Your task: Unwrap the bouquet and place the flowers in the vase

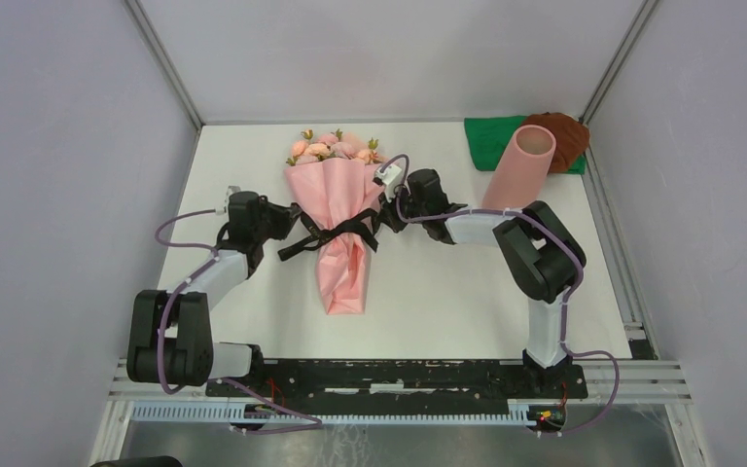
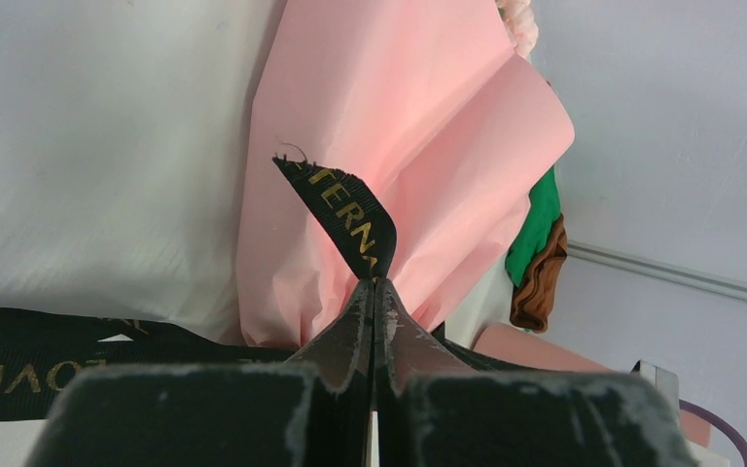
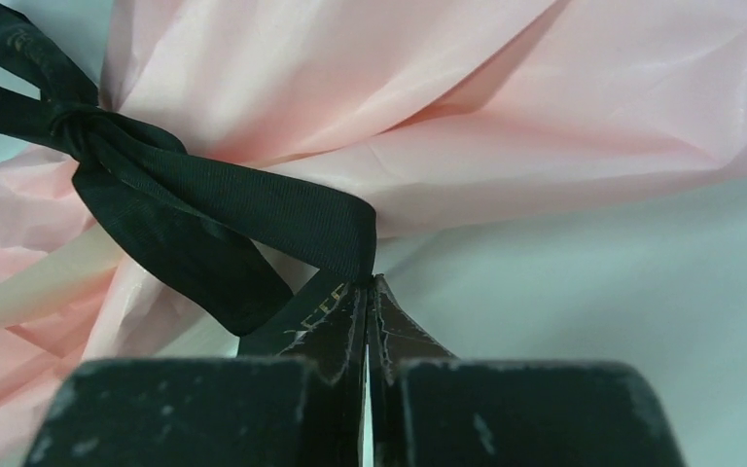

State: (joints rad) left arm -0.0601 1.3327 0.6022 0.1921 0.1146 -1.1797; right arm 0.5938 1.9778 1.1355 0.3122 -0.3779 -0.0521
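Observation:
The bouquet [image 1: 338, 209] lies flat in mid-table, a cone of pink paper with its narrow end toward me. The flowers [image 1: 336, 148], pink and peach roses, show at its far wide end. A black ribbon [image 1: 336, 233] is tied around its waist. My left gripper [image 1: 287, 220] is shut on one lettered ribbon tail [image 2: 345, 209] at the cone's left side. My right gripper [image 1: 381, 216] is shut at the cone's right side, pinching the edge of a ribbon loop [image 3: 253, 209] near the knot [image 3: 73, 126]. The vase [image 1: 520, 167], a salmon-pink cylinder, stands upright at the back right.
A green cloth [image 1: 491, 144] and a brown bundle [image 1: 566, 136] sit in the back right corner by the vase. Grey walls close in the table on the left, back and right. A loose ribbon tail [image 2: 49, 360] trails on the table under my left gripper.

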